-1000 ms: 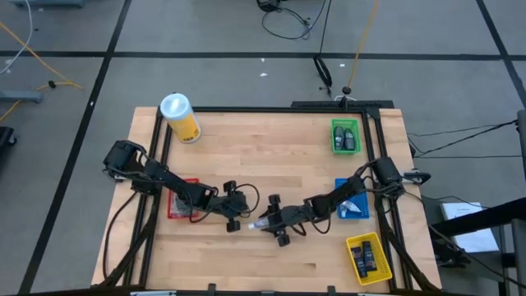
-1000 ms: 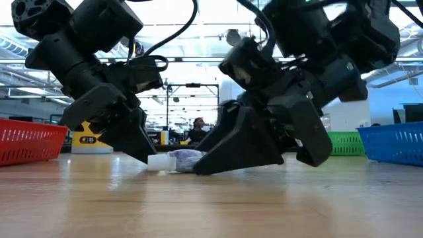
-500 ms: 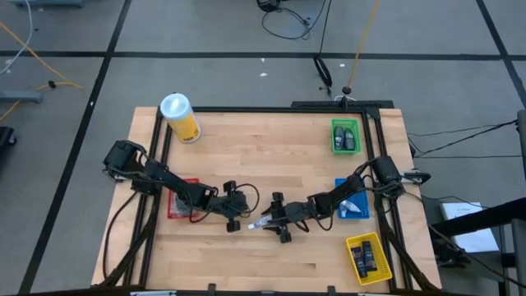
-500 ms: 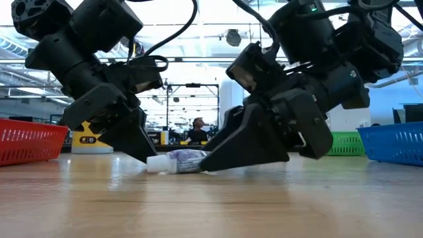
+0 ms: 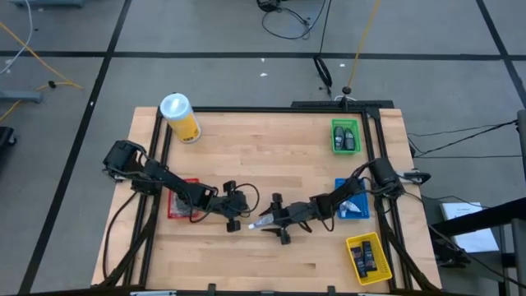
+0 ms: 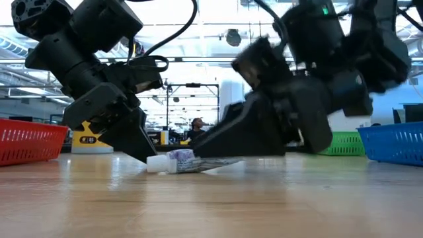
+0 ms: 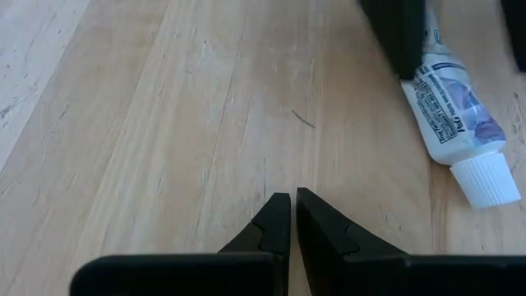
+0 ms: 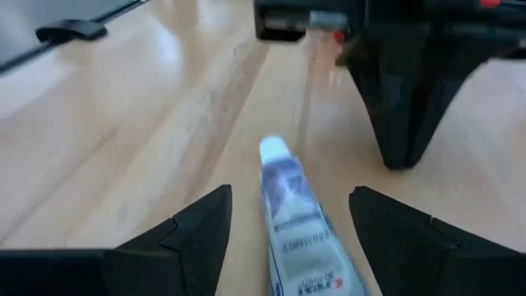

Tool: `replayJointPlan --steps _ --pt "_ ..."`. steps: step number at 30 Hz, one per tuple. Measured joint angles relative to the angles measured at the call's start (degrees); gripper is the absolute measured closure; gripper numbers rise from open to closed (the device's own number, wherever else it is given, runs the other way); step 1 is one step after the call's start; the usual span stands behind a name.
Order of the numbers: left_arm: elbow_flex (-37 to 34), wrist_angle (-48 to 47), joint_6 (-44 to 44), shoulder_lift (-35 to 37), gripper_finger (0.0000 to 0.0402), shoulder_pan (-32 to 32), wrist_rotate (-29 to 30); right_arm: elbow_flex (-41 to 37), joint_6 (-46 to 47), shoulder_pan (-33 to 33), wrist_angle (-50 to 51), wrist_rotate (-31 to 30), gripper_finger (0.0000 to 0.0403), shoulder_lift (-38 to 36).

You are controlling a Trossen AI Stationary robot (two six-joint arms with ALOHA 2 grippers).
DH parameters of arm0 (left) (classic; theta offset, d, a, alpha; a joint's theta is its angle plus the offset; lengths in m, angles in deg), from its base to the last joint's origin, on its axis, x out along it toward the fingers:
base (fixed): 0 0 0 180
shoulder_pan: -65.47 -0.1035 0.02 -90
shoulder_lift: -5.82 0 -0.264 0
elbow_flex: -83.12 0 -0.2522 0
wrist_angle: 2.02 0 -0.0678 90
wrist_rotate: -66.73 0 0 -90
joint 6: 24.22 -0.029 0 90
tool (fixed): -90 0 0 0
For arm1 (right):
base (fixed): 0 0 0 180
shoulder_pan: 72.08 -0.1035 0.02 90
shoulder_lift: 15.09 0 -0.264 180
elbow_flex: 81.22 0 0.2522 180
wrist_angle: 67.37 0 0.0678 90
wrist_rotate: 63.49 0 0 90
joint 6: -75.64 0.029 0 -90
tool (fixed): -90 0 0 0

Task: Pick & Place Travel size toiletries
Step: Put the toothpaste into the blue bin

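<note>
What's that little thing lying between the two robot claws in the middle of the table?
A small white-blue tube, flat on the wood between the shut left end effector and the open right end effector, clearest in the low view.

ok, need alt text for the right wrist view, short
A small white-and-blue toothpaste tube lies on the wooden table, cap pointing away, between the two open dark fingers of the right tool. Beyond the cap, the left tool points down at the table, its fingers shut.
</note>
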Motion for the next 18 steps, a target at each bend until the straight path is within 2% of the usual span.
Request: replayJointPlan --steps 6,18 --pt "0.0 0.02 0.06 -0.02 0.038 0.06 0.06 -0.57 0.54 0.01 -9.55 -0.03 0.0165 5.6" --pt "0.0 0.0 0.02 -0.02 0.038 0.11 0.02 -0.63 0.81 0.01 -9.71 -0.34 0.0166 6.44"
